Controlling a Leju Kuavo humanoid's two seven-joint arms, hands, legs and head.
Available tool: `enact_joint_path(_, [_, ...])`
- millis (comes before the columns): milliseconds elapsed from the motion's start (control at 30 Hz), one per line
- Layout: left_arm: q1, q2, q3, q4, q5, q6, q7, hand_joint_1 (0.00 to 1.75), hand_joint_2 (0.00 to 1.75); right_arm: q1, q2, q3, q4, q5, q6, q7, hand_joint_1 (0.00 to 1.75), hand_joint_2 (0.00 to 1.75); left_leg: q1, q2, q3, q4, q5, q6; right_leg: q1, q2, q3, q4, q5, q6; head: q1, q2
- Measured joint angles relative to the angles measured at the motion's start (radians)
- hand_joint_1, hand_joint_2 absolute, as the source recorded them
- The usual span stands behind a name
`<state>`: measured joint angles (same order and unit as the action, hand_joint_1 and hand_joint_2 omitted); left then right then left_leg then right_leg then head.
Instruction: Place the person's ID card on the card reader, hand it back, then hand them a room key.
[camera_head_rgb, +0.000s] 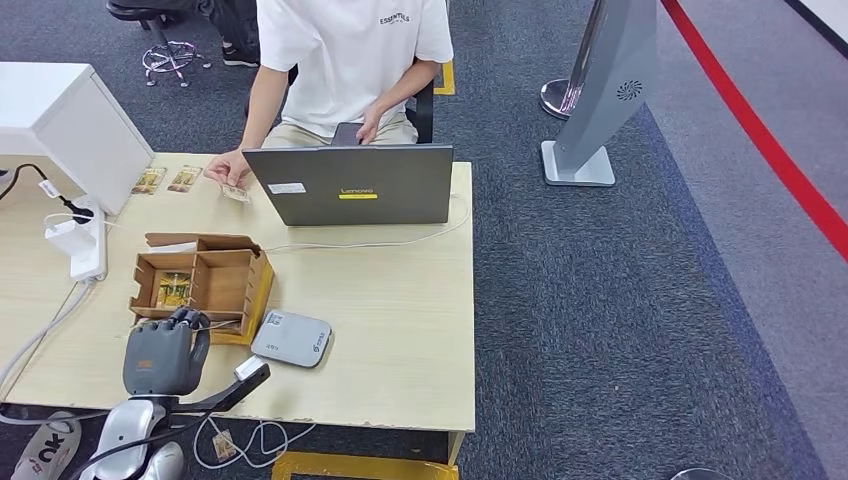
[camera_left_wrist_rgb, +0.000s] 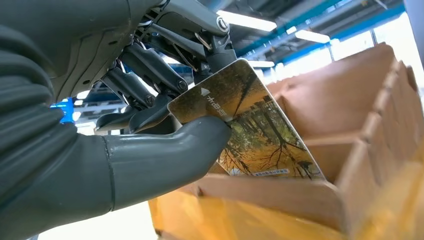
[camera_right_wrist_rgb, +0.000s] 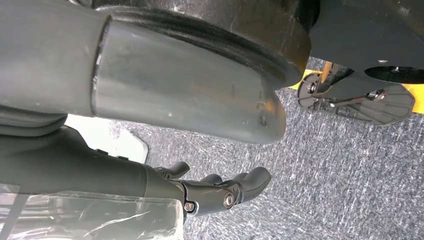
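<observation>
1. A pale wooden worktop (camera_head_rgb: 400, 330) is being shared by the robot and a person in a white T-shirt (camera_head_rgb: 350, 60), who is seated at its far edge.
2. A dark grey open laptop (camera_head_rgb: 350, 185) is being stood near that far edge, with its lid's back turned toward the robot.
3. A brown cardboard box with open compartments (camera_head_rgb: 215, 280) is being kept near the worktop's front left, with a card seen in one compartment.
4. The grey left hand (camera_head_rgb: 165, 350) is being held at the box's near edge; a room key card printed with autumn trees (camera_left_wrist_rgb: 255, 130) is being pinched between its thumb and fingers, just above a compartment.
5. The right hand (camera_right_wrist_rgb: 220, 192) is being hung over dark carpet, fingers loosely curled with nothing in them.
6. A small grey rounded card reader (camera_head_rgb: 291, 339) is lying just right of the box.
7. A small card (camera_head_rgb: 236, 193) is being touched by the person's hand (camera_head_rgb: 228, 168) beside the laptop.
</observation>
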<state>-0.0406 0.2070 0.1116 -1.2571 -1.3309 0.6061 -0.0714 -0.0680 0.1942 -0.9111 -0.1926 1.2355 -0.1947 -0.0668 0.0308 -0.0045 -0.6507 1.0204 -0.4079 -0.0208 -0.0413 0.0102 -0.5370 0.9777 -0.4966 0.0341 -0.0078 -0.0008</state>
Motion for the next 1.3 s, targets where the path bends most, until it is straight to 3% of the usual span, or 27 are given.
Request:
enact_joint_path(133, [0.019, -0.014, 0.001, -0.027, -0.018, 0.037, -0.015, 1.75, 1.75, 0.0, 0.0, 0.003, 0.0, -0.003, -0.005, 0.001, 0.0, 0.0, 0.0, 0.0, 0.0, 0.0, 0.0, 0.0, 0.0, 0.0, 0.0, 0.0, 0.0, 0.0, 0.0, 0.0])
enact_joint_path(300, [0.078, -0.042, -0.017, -0.197, -0.039, 0.008, -0.017, 1.75, 1.75, 0.001, 0.001, 0.001, 0.0, -0.026, -0.041, 0.001, 0.0, 0.0, 0.0, 0.0, 0.0, 0.0, 0.0, 0.0, 0.0, 0.0, -0.001, 0.0, 0.0, 0.0, 0.0, 0.0])
enact_joint_path(533, [0.12, -0.05, -0.186, -0.534, -0.041, -0.022, -0.024, 1.75, 1.75, 0.003, 0.003, -0.016, 0.0, -0.051, -0.058, -0.002, 0.0, 0.0, 0.0, 0.0, 0.0, 0.0, 0.0, 0.0, 0.0, 0.0, 0.0, 0.0, 0.0, 0.0, 0.0, 0.0])
enact_joint_path(833, [0.095, -0.014, -0.316, -0.722, 0.031, 0.004, -0.041, 1.75, 1.75, 0.004, 0.003, -0.035, 0.0, -0.066, -0.057, -0.019, 0.0, 0.0, 0.0, 0.0, 0.001, 0.0, 0.0, 0.0, 0.0, 0.0, 0.0, 0.0, 0.0, 0.0, -0.001, 0.0])
enact_joint_path(933, [0.02, -0.001, -0.357, -0.763, 0.016, -0.002, -0.028, 1.75, 1.75, 0.003, 0.003, -0.038, 0.0, -0.05, -0.051, -0.019, 0.0, 0.0, 0.0, -0.001, 0.001, 0.0, 0.0, 0.0, 0.0, -0.002, -0.001, 0.0, 0.0, 0.0, 0.0, 0.0])
enact_joint_path(1067, [-0.204, -0.009, -0.363, -0.68, -0.134, -0.031, 0.035, 1.75, 1.75, -0.006, 0.003, -0.017, 0.0, 0.023, -0.017, -0.01, 0.0, 0.0, 0.0, -0.005, 0.001, 0.0, 0.003, 0.0, 0.0, -0.005, -0.001, 0.0, 0.002, 0.001, 0.0, 0.0])
enact_joint_path(1167, [-0.403, -0.005, -0.368, -0.466, -0.212, -0.031, 0.106, 1.75, 1.75, -0.022, 0.003, 0.008, 0.0, 0.061, 0.014, 0.006, 0.0, 0.0, 0.0, -0.005, 0.001, 0.0, 0.007, -0.001, 0.0, -0.004, -0.002, 0.0, 0.006, 0.0, 0.0, 0.0])
enact_joint_path(1300, [-0.649, 0.009, -0.389, -0.076, -0.233, -0.003, 0.209, 1.75, 1.75, -0.044, 0.002, 0.031, -0.001, 0.069, 0.035, 0.021, 0.0, 0.0, 0.001, -0.001, 0.001, 0.0, 0.011, -0.001, 0.0, 0.0, -0.004, 0.001, 0.011, 0.0, 0.0, 0.0])
